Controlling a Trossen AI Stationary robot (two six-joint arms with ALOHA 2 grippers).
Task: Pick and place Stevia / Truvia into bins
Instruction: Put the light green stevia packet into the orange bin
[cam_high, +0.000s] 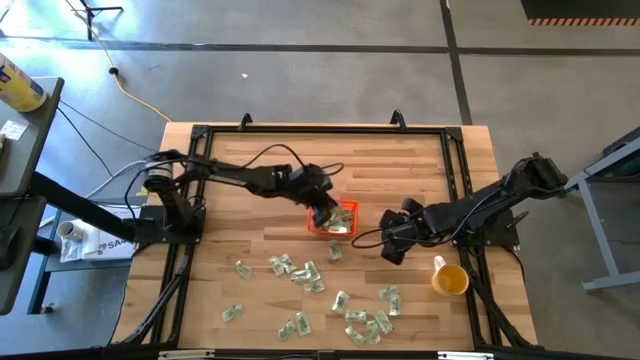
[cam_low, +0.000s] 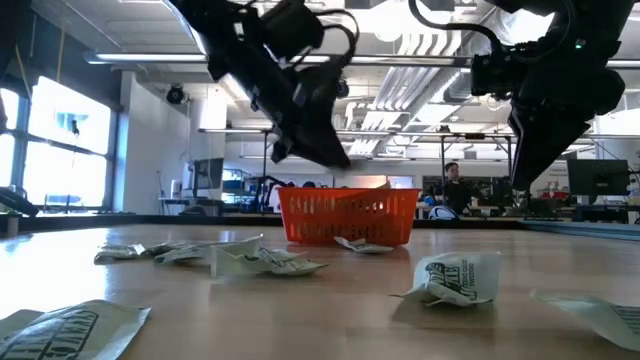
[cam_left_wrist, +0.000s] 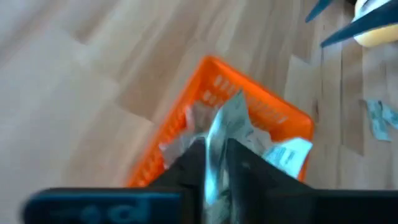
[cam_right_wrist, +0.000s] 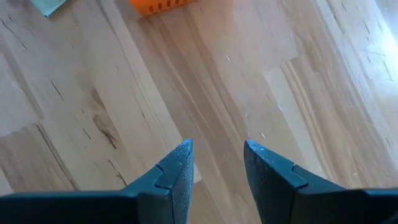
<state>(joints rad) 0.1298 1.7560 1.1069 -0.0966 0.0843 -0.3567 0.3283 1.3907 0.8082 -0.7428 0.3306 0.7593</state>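
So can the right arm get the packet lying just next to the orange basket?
Probably yes. The right gripper is open and empty, the packet lies on bare wood close by, and nothing sits between them. The left gripper is busy over the basket.

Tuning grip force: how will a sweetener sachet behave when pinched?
Probably floppy: the sachet in the left end effector bends above the orange bin. Probably light and crushable: loose sachets on the table lie crumpled. Flat, so unlikely to roll.
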